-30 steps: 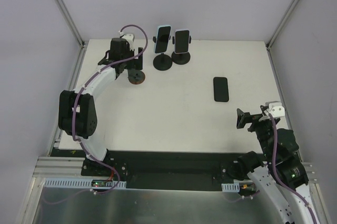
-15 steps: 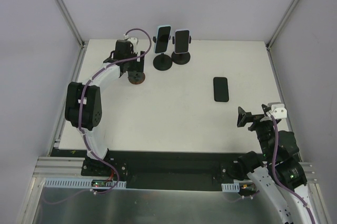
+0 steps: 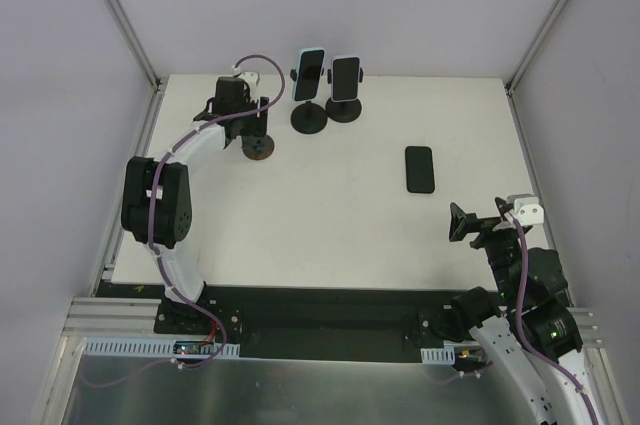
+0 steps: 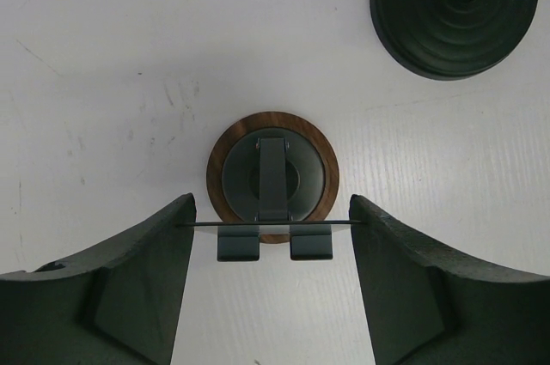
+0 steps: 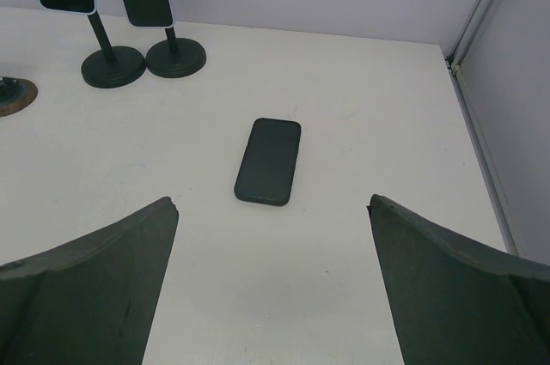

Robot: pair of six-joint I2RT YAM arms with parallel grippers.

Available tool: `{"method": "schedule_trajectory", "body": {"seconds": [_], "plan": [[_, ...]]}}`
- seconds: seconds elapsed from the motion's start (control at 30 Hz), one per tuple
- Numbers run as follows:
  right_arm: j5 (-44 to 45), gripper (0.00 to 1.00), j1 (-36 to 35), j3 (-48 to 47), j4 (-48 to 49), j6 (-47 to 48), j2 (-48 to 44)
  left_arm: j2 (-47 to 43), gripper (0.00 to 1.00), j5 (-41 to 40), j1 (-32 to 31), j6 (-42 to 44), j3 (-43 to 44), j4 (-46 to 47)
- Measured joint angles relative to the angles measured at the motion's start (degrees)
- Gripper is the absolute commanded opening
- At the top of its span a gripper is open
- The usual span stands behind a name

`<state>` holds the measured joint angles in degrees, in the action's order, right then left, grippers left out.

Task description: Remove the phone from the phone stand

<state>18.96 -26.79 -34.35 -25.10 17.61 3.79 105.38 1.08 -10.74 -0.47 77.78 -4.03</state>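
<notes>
An empty phone stand with a round wooden base (image 3: pixel 260 148) stands at the back left. My left gripper (image 3: pixel 243 110) hangs right above it. In the left wrist view the stand (image 4: pixel 272 178) shows its two front lips, and the ends of its thin back plate (image 4: pixel 271 223) meet both fingertips. A black phone (image 3: pixel 419 168) lies flat on the table at the right and also shows in the right wrist view (image 5: pixel 269 161). My right gripper (image 3: pixel 462 224) is open and empty, hovering nearer than that phone.
Two more phones (image 3: pixel 310 73) (image 3: pixel 346 76) stand upright on black round-based stands (image 3: pixel 308 120) at the back centre, close to the right of the wooden stand. One black base (image 4: pixel 454 13) shows in the left wrist view. The table's right edge (image 5: pixel 477 150) runs well away from the phone.
The left arm's elbow and wrist have shifted a little to the right over the wooden stand. The right gripper has not moved. The stand and phones have not moved.
</notes>
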Motion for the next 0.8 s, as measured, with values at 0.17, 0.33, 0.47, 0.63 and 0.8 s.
{"method": "schedule_trajectory", "body": {"seconds": [0.17, 0.33, 0.47, 0.63, 0.8], "plan": [[-0.4, 0.96, 0.0, 0.0, 0.0, -0.1, 0.0, -3.7, 0.3, 0.1, 2.6, 0.3, -4.4, 0.8], [-1.0, 0.96, 0.0, 0.0, 0.0, -0.2, 0.0, -10.3, 0.29, -1.4, 9.1, 0.3, -11.4, 0.5], [-1.4, 0.96, 0.0, 0.0, 0.0, -0.3, -0.1, -18.0, 0.28, -4.3, 15.2, -0.3, -17.6, -0.2], [-1.7, 0.96, -0.3, 0.0, 0.0, -0.4, -0.7, -25.7, 0.27, -7.8, 20.5, -2.0, -22.8, -1.2], [-1.7, 0.96, -0.7, 0.0, 0.0, -0.4, -1.2, -26.7, 0.27, -8.2, 24.2, -4.2, -24.3, -1.4]]}}
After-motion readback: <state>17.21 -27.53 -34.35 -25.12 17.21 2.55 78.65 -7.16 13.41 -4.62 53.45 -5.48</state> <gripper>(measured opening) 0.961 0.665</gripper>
